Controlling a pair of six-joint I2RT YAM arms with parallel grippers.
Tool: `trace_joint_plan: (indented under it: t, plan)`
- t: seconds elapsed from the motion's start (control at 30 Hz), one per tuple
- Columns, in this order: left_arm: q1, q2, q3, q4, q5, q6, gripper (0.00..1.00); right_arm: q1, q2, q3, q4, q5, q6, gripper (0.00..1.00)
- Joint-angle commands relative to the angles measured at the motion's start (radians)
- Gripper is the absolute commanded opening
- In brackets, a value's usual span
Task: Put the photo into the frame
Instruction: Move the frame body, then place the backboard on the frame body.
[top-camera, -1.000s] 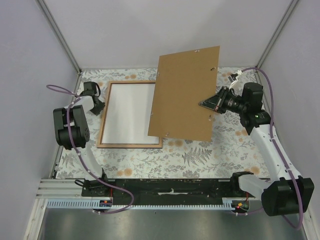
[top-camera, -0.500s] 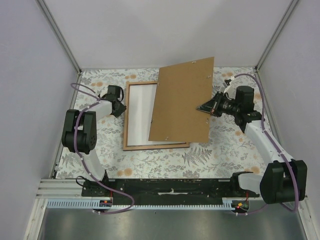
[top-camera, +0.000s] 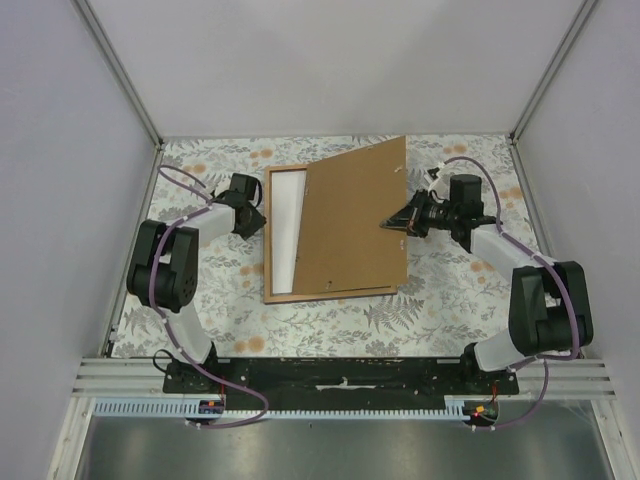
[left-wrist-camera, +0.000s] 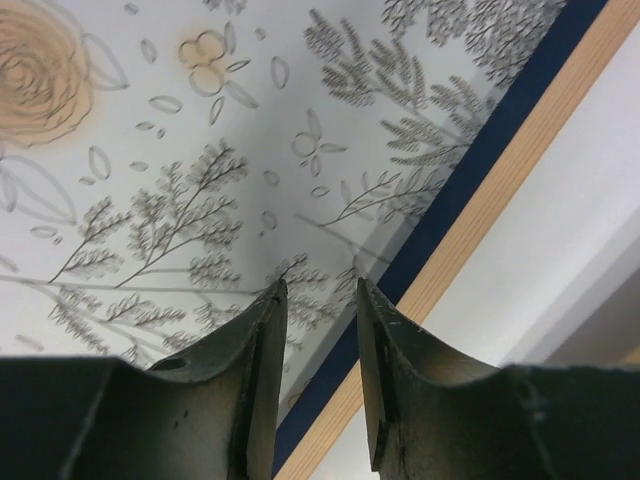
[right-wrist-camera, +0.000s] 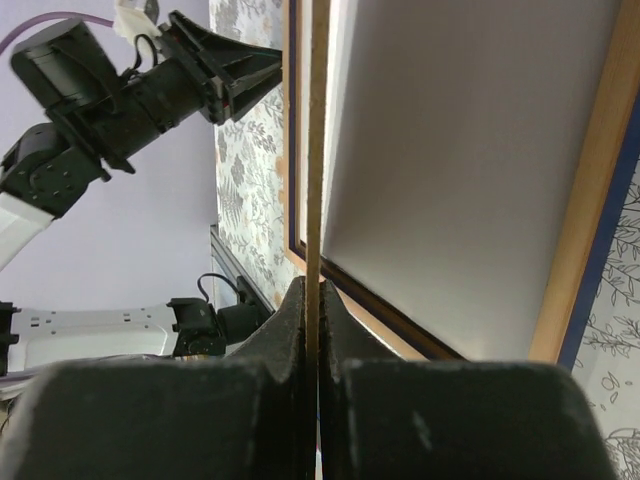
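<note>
the frame (top-camera: 267, 240) lies flat on the floral counter (top-camera: 440, 290), with the photo (top-camera: 287, 228) white side up inside it. the right claw (right-wrist-camera: 312, 285) is clenched on the right edge of the brown backing board (top-camera: 350, 225), which tilts over most of the frame. the left claw (left-wrist-camera: 318, 290) is just beside the frame's left rim, jaws partly apart, gripping nothing.

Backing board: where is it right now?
Top view, centre: the backing board is angled over most of the frame, its right edge pinched in the right gripper.
</note>
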Motion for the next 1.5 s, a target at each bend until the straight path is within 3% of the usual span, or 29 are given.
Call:
trace_joint_plan:
  t: [0.0, 0.5, 1.47]
  plan:
    - [0.000, -0.080, -0.036, -0.079, -0.049, -0.001, 0.42, 0.033, 0.075, 0.095, 0.125, -0.084, 0.009, 0.00]
    - [0.015, -0.096, -0.027, -0.076, 0.015, 0.037, 0.42, 0.074, 0.282, 0.201, 0.160, -0.141, 0.038, 0.00]
    - [0.024, -0.056, -0.023, -0.062, 0.037, 0.048, 0.40, 0.166, 0.445, 0.242, 0.255, -0.136, 0.087, 0.00]
